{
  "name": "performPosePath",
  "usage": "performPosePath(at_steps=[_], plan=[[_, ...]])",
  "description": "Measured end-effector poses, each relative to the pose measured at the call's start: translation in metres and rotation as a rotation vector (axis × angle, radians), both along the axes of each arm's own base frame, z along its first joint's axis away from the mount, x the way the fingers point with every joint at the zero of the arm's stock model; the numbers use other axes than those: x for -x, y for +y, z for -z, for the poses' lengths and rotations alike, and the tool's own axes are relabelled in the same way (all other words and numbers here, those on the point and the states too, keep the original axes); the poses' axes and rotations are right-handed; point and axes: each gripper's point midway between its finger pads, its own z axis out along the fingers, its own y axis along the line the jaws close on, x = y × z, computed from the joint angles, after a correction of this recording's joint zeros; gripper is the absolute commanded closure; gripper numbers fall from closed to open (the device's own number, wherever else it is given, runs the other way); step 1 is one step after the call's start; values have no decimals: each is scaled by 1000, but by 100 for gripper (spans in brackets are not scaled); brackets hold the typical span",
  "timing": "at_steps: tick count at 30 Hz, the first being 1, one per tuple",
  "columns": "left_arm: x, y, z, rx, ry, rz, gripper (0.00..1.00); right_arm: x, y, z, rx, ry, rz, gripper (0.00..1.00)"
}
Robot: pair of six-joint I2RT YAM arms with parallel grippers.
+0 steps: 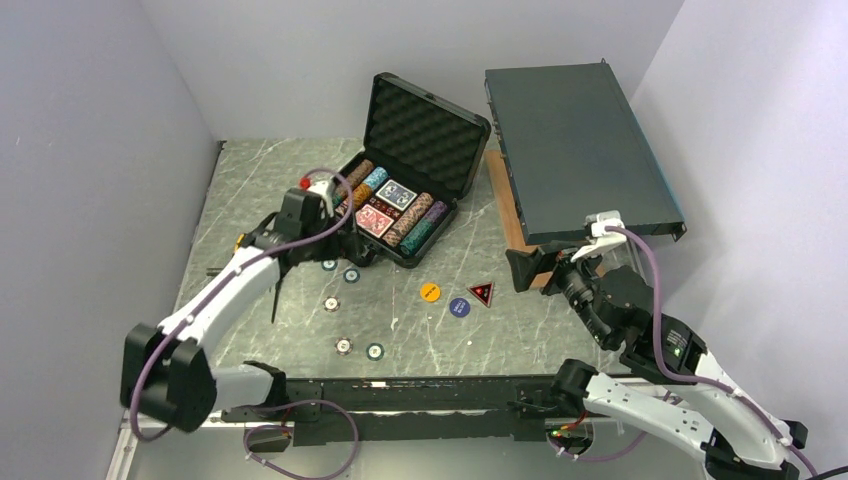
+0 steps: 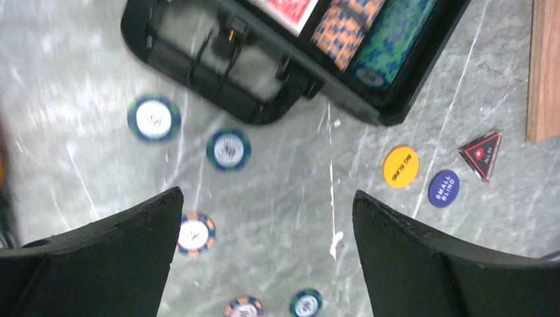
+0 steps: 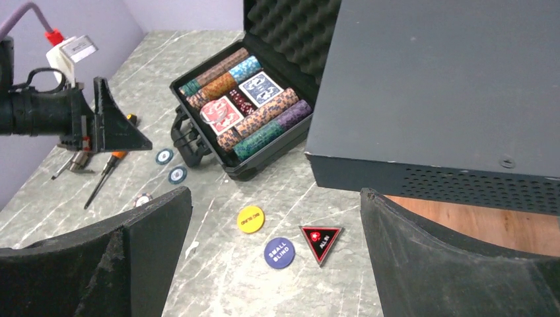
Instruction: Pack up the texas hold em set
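- The right pincer (image 3: pixel 275 193) hangs over the near right of the desk (image 1: pixel 400 330), just in front of the grey box. Its jaws are spread wide and hold nothing.
- Two loose chips (image 1: pixel 343 346) (image 1: pixel 375 351) lie nearest the arm bases, side by side.
- A third chip (image 1: pixel 331 303) lies a little farther in, on the left.
- The yellow button (image 1: pixel 430 292), blue button (image 1: pixel 459 307) and red triangle (image 1: pixel 482 293) sit in a close cluster mid-desk, none touching.
- Two more chips (image 1: pixel 352 274) (image 1: pixel 329 265) lie just beside the case's handle.
- The left pincer (image 2: pixel 267 197) hovers above these loose chips, by the handle. Its jaws are wide apart and empty.
- A screwdriver (image 3: pixel 105 170) lies on the desk left of the case.
- The case (image 1: pixel 440 215) stands open, its foam lid upright at the back. Inside are rows of chips, with a red deck (image 1: pixel 372 220) and a blue deck (image 1: pixel 398 195) between them.
- The grey box (image 1: pixel 580 160) sits at the far right on a wooden board (image 1: pixel 505 205), just beside the case.
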Motion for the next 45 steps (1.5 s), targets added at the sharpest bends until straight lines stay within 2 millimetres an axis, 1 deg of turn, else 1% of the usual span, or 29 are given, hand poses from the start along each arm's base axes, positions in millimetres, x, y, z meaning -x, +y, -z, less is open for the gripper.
performPosePath(at_steps=[1, 3, 5, 7, 9, 11, 12, 13, 15, 16, 17, 19, 20, 22, 24, 25, 26, 29, 31, 32, 33, 37, 42, 45], plan=[[11, 5, 3, 27, 17, -38, 1, -1, 2, 1, 2, 3, -6, 0], [28, 11, 14, 68, 57, -89, 2, -1, 7, 3, 10, 11, -18, 0], [42, 11, 29, 121, 95, -117, 5, -2, 11, 6, 20, 20, -29, 0], [56, 5, 44, 198, 119, -123, 7, -3, 17, 11, 40, 35, -46, 0], [72, -2, 58, 274, 135, -116, 7, -5, 28, 19, 81, 63, -83, 0], [87, -5, 66, 334, 140, -118, 7, -9, 48, 32, 155, 123, -137, 0], [91, -5, 65, 351, 131, -120, 7, -13, 63, 41, 200, 163, -165, 3], [92, -5, 60, 362, 111, -126, 7, -15, 77, 50, 237, 195, -190, 9], [88, 1, 43, 366, 38, -147, 7, -15, 103, 73, 317, 253, -238, 23], [85, 6, 31, 358, -5, -169, 6, -13, 117, 92, 370, 293, -262, 32], [83, 13, 15, 349, -61, -196, 5, -11, 126, 112, 425, 336, -274, 38], [80, 27, -19, 339, -182, -237, 5, -9, 136, 150, 530, 412, -262, 43], [80, 34, -34, 336, -238, -253, 5, -12, 134, 166, 580, 443, -226, 45], [85, 47, -63, 336, -347, -279, 5, -22, 123, 194, 678, 498, -122, 47], [91, 56, -82, 338, -418, -301, 5, -37, 106, 218, 770, 555, 11, 50], [93, 59, -84, 332, -431, -307, 5, -46, 95, 230, 808, 583, 80, 59], [94, 61, -84, 322, -433, -309, 5, -55, 83, 241, 840, 614, 147, 64], [98, 64, -72, 284, -392, -313, 5, -75, 46, 270, 918, 699, 316, 72], [100, 65, -65, 260, -370, -307, 4, -83, 23, 285, 964, 744, 405, 78], [100, 66, -63, 251, -362, -305, 4, -84, 16, 289, 986, 755, 432, 83], [101, 66, -61, 241, -356, -302, 4, -85, 10, 292, 1013, 763, 460, 86], [105, 68, -56, 206, -341, -285, 4, -85, 0, 299, 1079, 763, 517, 87], [105, 70, -59, 187, -357, -269, 4, -83, 1, 305, 1072, 787, 509, 88], [105, 70, -62, 177, -366, -260, 4, -80, 10, 311, 1050, 819, 462, 87]])
